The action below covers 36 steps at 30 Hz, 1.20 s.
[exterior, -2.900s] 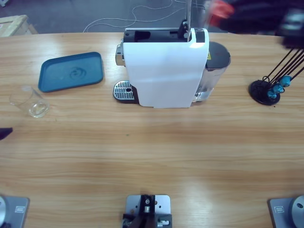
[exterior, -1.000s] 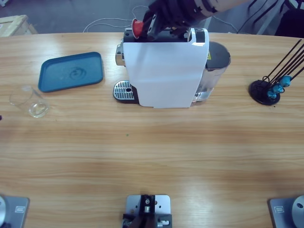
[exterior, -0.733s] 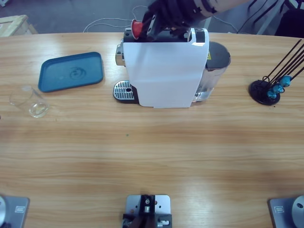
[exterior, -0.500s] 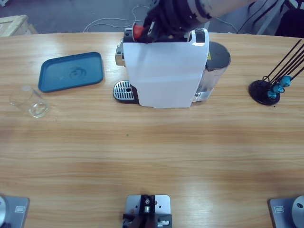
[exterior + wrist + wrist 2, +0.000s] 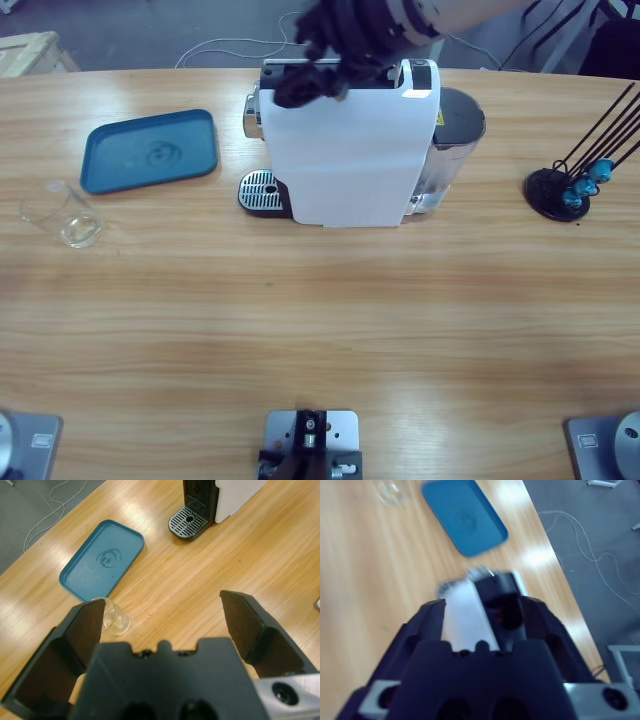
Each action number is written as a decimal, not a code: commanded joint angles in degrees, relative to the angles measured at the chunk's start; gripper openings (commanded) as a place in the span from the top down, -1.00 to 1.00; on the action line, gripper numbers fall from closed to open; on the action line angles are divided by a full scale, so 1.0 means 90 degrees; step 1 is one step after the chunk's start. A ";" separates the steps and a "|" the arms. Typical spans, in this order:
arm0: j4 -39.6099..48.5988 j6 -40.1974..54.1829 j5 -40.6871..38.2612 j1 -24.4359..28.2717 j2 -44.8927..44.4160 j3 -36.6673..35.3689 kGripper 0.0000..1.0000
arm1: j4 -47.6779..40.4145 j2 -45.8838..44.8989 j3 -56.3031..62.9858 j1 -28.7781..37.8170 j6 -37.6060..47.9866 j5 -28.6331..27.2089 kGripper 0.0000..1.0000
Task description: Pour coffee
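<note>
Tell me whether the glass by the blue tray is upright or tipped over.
Upright. The glass stands on its base on the table, apart from the blue tray; the left wrist view shows its round mouth facing up. No liquid shows inside.

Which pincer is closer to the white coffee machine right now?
The right pincer: it is over the top of the coffee machine. The left pincer hangs apart from it, above the table near the glass.

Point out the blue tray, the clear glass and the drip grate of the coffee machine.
blue tray (image 5: 150, 150): high view, on its flat middle.
clear glass (image 5: 66, 214): high view, on its side wall; it stands upright on the table.
drip grate (image 5: 188, 520): left wrist view, on the perforated metal top.
</note>
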 commanded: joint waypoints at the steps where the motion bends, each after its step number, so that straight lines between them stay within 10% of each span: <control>1: -0.0053 0.0010 0.0066 0.0370 0.0022 0.0198 -0.98 | 0.0726 -0.1412 0.0654 0.1233 0.3355 -0.1416 1.00; 11: 0.0150 -0.0021 0.0097 0.0386 0.0385 -0.0148 -0.98 | 0.0947 -0.2335 0.1857 0.0916 0.6081 -0.3912 1.00; 20: 0.0824 -0.0087 0.0589 0.0386 0.0489 -0.0488 -0.97 | -0.0545 -0.0884 0.1042 -0.0740 0.6743 -0.2908 1.00; 36: 0.0844 -0.0570 0.1128 0.0386 -0.0091 -0.0529 -0.98 | -0.1818 -0.0089 0.0960 0.0324 0.6642 -0.1759 1.00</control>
